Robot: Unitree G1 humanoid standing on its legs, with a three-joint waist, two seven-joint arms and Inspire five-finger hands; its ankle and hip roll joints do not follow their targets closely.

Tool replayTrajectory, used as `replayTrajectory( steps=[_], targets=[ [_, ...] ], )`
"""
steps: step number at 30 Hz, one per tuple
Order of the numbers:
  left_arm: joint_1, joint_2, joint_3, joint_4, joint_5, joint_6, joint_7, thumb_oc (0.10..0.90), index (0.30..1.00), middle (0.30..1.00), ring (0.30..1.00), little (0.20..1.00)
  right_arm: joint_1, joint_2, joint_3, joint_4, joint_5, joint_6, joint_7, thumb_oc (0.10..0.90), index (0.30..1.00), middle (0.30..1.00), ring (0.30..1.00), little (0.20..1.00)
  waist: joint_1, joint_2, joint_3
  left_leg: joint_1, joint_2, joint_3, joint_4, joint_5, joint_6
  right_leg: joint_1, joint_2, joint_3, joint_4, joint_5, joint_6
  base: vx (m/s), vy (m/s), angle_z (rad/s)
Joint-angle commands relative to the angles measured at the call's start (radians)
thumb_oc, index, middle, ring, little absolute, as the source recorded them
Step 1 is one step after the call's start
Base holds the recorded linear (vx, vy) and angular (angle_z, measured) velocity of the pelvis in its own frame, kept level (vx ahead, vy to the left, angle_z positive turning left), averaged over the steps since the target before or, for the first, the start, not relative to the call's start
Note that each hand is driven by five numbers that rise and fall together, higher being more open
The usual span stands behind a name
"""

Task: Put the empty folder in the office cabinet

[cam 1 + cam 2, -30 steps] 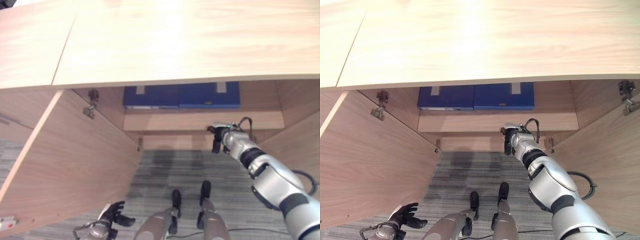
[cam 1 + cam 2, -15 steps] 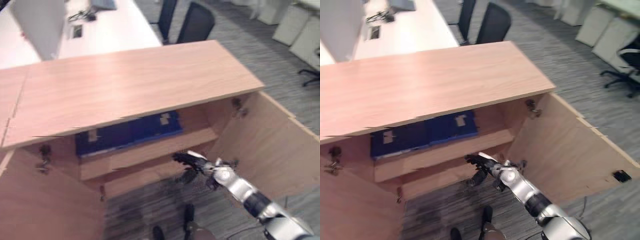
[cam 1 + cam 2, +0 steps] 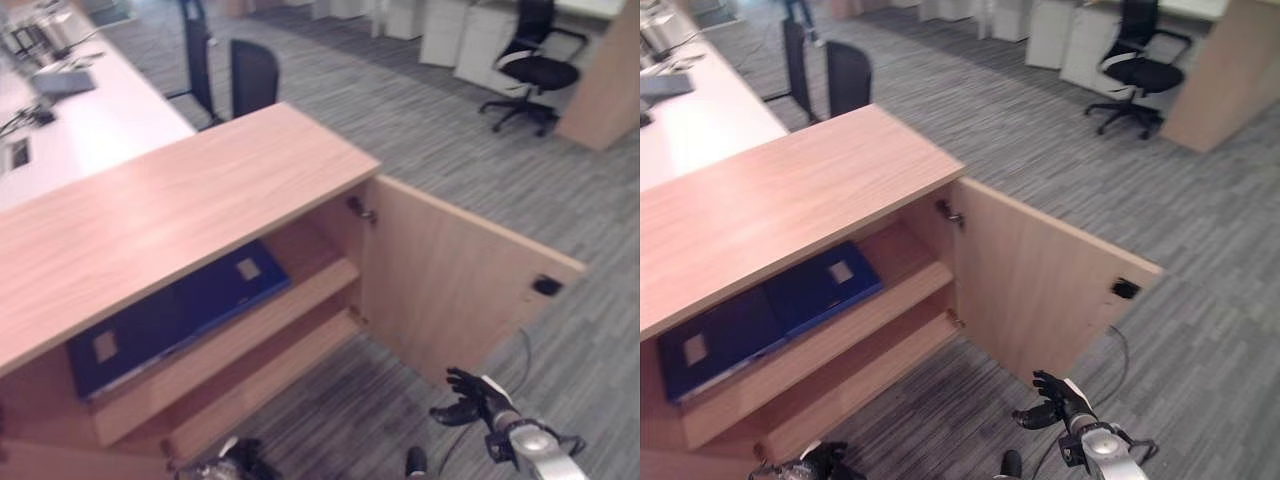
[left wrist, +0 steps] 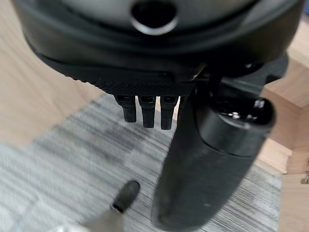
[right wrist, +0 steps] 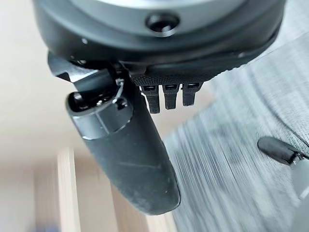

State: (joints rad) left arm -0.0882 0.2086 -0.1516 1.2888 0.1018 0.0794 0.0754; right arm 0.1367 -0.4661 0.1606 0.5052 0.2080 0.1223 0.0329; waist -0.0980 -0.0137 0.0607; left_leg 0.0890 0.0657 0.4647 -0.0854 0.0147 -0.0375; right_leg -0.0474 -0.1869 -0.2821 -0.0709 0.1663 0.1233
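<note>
Blue folders (image 3: 175, 310) lie flat, partly shadowed, on the wooden cabinet's (image 3: 180, 205) upper shelf. Right hand (image 3: 470, 397) loosely spread, empty; left hand (image 3: 815, 462) cut off, fingers relaxed.

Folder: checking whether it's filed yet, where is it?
The blue folder lies flat on the cabinet's upper shelf, beside another blue folder on its left.

Office beyond the work area
Grey carpet (image 3: 420, 110), a white desk (image 3: 80, 125), and black chairs (image 3: 253, 75) behind; one chair (image 3: 535, 68) far right.

Likely office: swivel chair (image 3: 527, 72), white desk (image 3: 80, 120), grey carpet (image 3: 420, 110), pedestal cabinets (image 3: 470, 40).
</note>
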Motion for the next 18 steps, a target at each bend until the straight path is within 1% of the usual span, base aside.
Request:
replayTrajectory(
  steps=[1, 3, 4, 5, 6, 9, 10, 11, 18],
  targets=[
    [-0.024, 0.048, 0.023, 0.072, 0.018, 0.000, 0.036, 0.800, 0.900, 0.900, 0.900, 0.900, -0.057, 0.039, -0.033, -0.073, 0.032, -0.069, -0.013, 0.800, 0.900, 0.900, 0.900, 0.900, 0.009, -0.044, -0.013, 0.012, -0.057, -0.075, -0.002, -0.136, 0.054, -0.028, -0.043, 0.038, 0.044, -0.023, 0.089, 0.13, -0.265, -0.29],
    [0.014, 0.053, 0.058, 0.090, 0.014, 0.001, 0.023, 0.800, 0.900, 0.900, 0.900, 0.900, -0.014, 0.020, -0.080, -0.073, 0.040, -0.073, -0.020, 0.800, 0.900, 0.900, 0.900, 0.900, -0.008, -0.051, -0.033, 0.020, -0.016, -0.066, -0.002, -0.126, 0.027, -0.011, 0.002, 0.043, 0.026, -0.075, 0.064, 0.16, -0.308, -0.06],
    [0.018, 0.054, 0.066, 0.084, 0.001, 0.000, 0.023, 0.800, 0.900, 0.900, 0.900, 0.900, -0.016, 0.013, -0.091, -0.067, 0.038, -0.075, -0.025, 0.800, 0.900, 0.900, 0.900, 0.900, -0.010, -0.050, -0.036, 0.022, -0.008, -0.067, -0.002, -0.121, 0.020, -0.006, 0.010, 0.041, 0.025, -0.085, 0.058, 0.10, -0.174, -0.11],
    [0.018, 0.054, 0.067, 0.084, 0.001, 0.000, 0.023, 0.800, 0.900, 0.900, 0.900, 0.900, -0.016, 0.012, -0.091, -0.067, 0.038, -0.075, -0.025, 0.800, 0.900, 0.900, 0.900, 0.900, -0.010, -0.050, -0.036, 0.022, -0.008, -0.067, -0.002, -0.121, 0.020, -0.006, 0.011, 0.041, 0.025, -0.085, 0.058, 0.09, -0.170, -0.13],
    [0.020, 0.057, 0.078, 0.075, -0.025, 0.000, 0.029, 0.800, 0.900, 0.900, 0.900, 0.900, -0.031, -0.006, -0.110, -0.066, 0.037, -0.082, -0.043, 0.800, 0.900, 0.900, 0.900, 0.900, -0.014, -0.051, -0.043, 0.027, 0.009, -0.065, -0.001, -0.115, 0.009, 0.000, 0.028, 0.044, 0.026, -0.101, 0.050, 0.09, -0.170, -0.12],
    [0.015, 0.058, 0.081, 0.069, -0.044, 0.001, 0.037, 0.800, 0.900, 0.900, 0.900, 0.900, -0.062, -0.045, -0.138, -0.077, 0.028, -0.093, -0.070, 0.800, 0.900, 0.900, 0.900, 0.900, -0.016, -0.051, -0.048, 0.030, 0.034, -0.061, -0.001, -0.099, -0.010, 0.005, 0.049, 0.041, 0.028, -0.127, 0.038, 0.07, -0.167, -0.08],
    [0.015, 0.058, 0.081, 0.069, -0.044, 0.001, 0.037, 0.800, 0.900, 0.900, 0.900, 0.900, -0.062, -0.045, -0.138, -0.077, 0.028, -0.092, -0.070, 0.800, 0.900, 0.900, 0.900, 0.900, -0.016, -0.050, -0.048, 0.030, 0.034, -0.061, -0.001, -0.099, -0.010, 0.005, 0.050, 0.041, 0.028, -0.127, 0.037, 0.06, -0.147, -0.01],
    [0.014, 0.059, 0.076, 0.062, -0.052, 0.000, 0.037, 0.800, 0.900, 0.900, 0.900, 0.900, -0.085, -0.071, -0.148, -0.089, 0.018, -0.099, -0.086, 0.800, 0.900, 0.900, 0.900, 0.900, -0.015, -0.050, -0.052, 0.031, 0.047, -0.061, -0.002, -0.091, -0.020, 0.011, 0.062, 0.040, 0.024, -0.138, 0.031, 0.05, -0.135, 0.01],
    [0.009, 0.060, 0.049, 0.043, -0.060, -0.001, 0.033, 0.800, 0.900, 0.900, 0.900, 0.900, -0.200, -0.155, -0.152, -0.146, 0.038, -0.135, -0.120, 0.800, 0.900, 0.900, 0.900, 0.900, -0.002, -0.047, -0.058, 0.032, 0.084, -0.061, -0.001, -0.069, -0.049, 0.041, 0.105, 0.033, -0.007, -0.170, 0.007, 0.04, -0.130, 0.03]
  ],
)
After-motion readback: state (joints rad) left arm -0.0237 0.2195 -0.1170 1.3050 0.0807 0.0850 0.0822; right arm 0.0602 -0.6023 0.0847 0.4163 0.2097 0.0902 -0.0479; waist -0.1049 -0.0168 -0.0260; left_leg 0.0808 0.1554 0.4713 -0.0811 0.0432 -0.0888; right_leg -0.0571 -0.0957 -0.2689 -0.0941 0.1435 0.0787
